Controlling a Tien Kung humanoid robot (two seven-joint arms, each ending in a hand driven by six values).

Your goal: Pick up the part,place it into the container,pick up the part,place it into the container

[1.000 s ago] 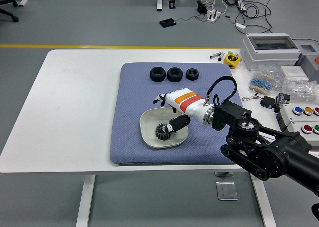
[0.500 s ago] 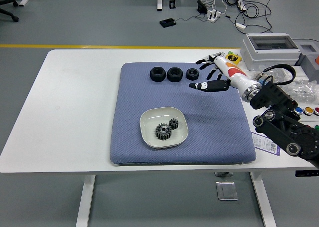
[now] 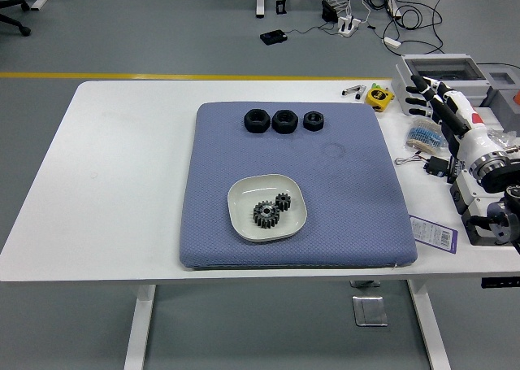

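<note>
— Grey flooring surrounds the white table (image 3: 114,183), on which we see one blue mat (image 3: 349,199). How many parts do we count?

— We count two gears inside the single white container (image 3: 244,215), which sits on the near half of the mat: a larger gear (image 3: 265,215) and a smaller gear (image 3: 283,201), just beside each other, the smaller one to the right and slightly farther back. Along the mat's far edge we count three black nuts (image 3: 283,121) in one row, near one another.

— And the hands?

— We see one, the right hand (image 3: 435,97), at the picture's right edge, well apart from the container, over the clutter beside the mat. Its fingers are extended and hold nothing. The left arm lies outside the view.

— What else is on the right side?

— We note one yellow tape measure (image 3: 377,96), one grey box (image 3: 439,73) and one purple card (image 3: 435,232) near the table's front edge.
</note>
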